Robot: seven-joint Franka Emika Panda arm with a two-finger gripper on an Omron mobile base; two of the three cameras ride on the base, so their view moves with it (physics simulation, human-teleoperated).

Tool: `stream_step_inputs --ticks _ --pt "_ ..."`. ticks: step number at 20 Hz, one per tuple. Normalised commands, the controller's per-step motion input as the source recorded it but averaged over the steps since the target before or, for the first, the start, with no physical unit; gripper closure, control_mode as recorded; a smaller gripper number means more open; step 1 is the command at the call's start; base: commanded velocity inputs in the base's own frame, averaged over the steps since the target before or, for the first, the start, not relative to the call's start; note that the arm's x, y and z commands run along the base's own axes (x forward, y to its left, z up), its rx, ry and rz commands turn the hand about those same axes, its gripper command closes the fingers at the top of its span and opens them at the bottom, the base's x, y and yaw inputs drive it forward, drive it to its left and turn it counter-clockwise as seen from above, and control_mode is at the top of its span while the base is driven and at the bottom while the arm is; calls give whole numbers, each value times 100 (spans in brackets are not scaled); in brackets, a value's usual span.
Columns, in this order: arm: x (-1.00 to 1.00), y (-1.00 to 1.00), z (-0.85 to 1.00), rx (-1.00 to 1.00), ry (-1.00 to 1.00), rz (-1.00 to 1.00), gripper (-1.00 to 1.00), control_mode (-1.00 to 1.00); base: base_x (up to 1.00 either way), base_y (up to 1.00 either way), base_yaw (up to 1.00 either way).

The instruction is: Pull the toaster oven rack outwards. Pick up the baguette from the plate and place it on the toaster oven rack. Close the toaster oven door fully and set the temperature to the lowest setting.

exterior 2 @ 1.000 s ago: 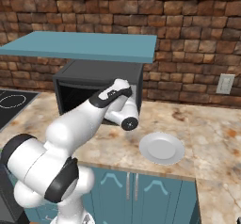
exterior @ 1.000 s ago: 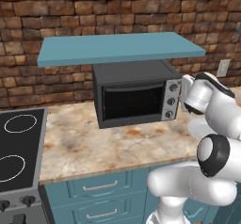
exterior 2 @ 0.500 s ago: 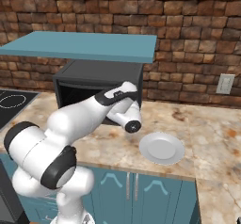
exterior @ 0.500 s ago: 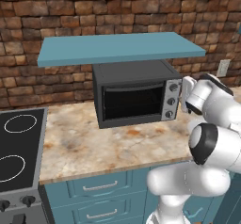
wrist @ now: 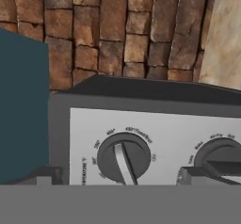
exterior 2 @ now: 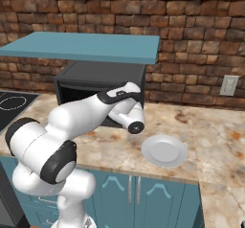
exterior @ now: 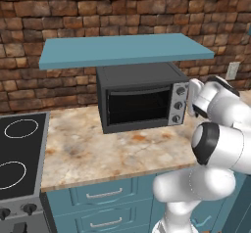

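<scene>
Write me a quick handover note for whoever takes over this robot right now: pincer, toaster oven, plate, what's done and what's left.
Pincer: open, holding nothing, lined up on the knob of the toaster oven, not yet gripping it.
Toaster oven door: shut. Rack and baguette can't be seen behind the dark glass.
Plate: on the counter to the oven's right, nothing on it.
Done, judging by that: the baguette is off the plate and the door is closed.
Left: turn the temperature knob to lowest.

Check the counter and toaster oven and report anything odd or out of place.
Nothing is spilled, tipped or damaged. The toaster oven sits square on the counter with its door shut. The white plate lies flat and bare. The open end effector faces the knob panel.
</scene>
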Motion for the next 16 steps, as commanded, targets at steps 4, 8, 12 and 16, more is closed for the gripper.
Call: stream_step_inputs --ticks 4,8,12,16 --pt "32 0 -1 0 0 0 -100 -100 0 0 0" --pt "24 0 -6 0 0 0 -100 -100 0 0 0" --pt "5 0 -19 2 -2 0 -100 -100 0 0 0" --pt "2 0 -21 3 -1 0 -100 -100 0 0 0"
